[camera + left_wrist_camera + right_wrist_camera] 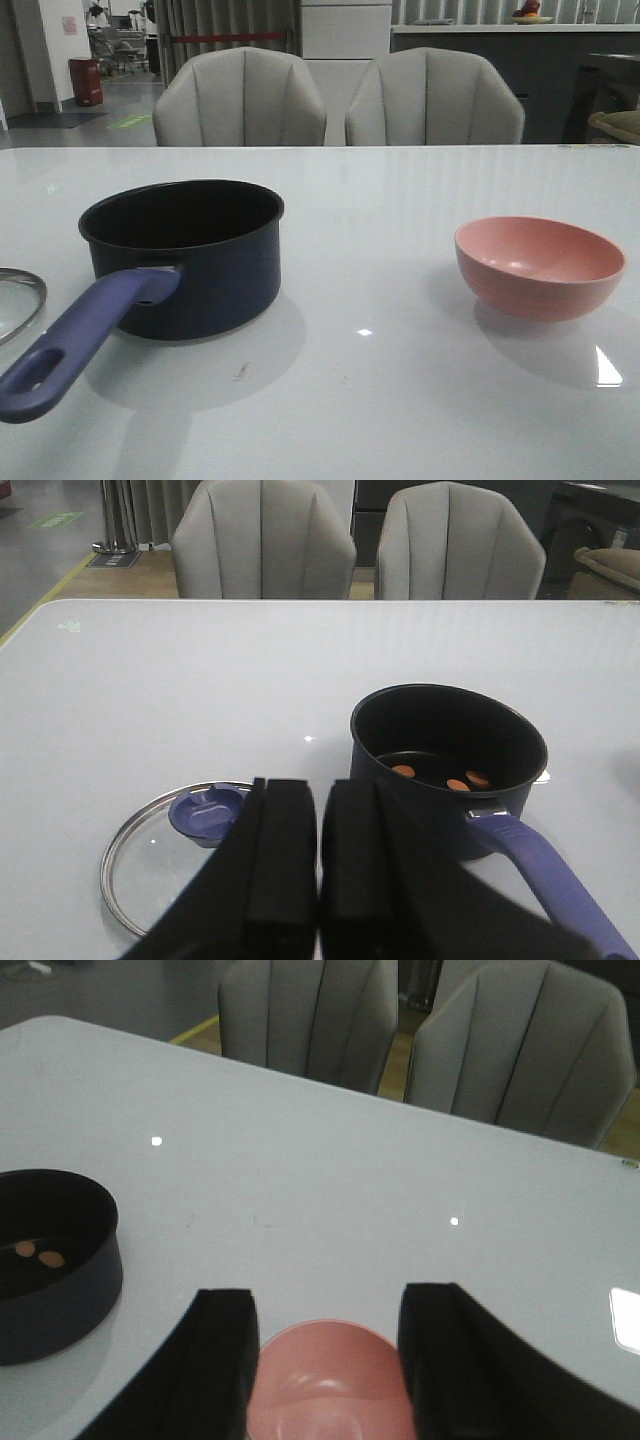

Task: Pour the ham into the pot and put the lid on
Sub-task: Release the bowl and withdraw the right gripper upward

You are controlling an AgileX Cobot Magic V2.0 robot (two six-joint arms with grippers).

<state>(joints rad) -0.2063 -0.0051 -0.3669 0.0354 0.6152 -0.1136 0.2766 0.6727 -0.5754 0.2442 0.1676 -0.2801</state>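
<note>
Dark navy saucepan [190,255] holding orange-pink ham slices [440,776]; clear glass lid [165,855] on white bench [380,400]; left fingers [290,865] closed, empty; right fingers [225,1360] spread, short of empty pink bowl [540,265]

Left tool [320,880]: 2 matte blk blocky fingers, flat faces. Right tool [330,1360]: same blk, curved shoulders.

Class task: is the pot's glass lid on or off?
Off. The clear glass lid with blue knob lies flat on the white table beside the open dark navy saucepan.
</note>
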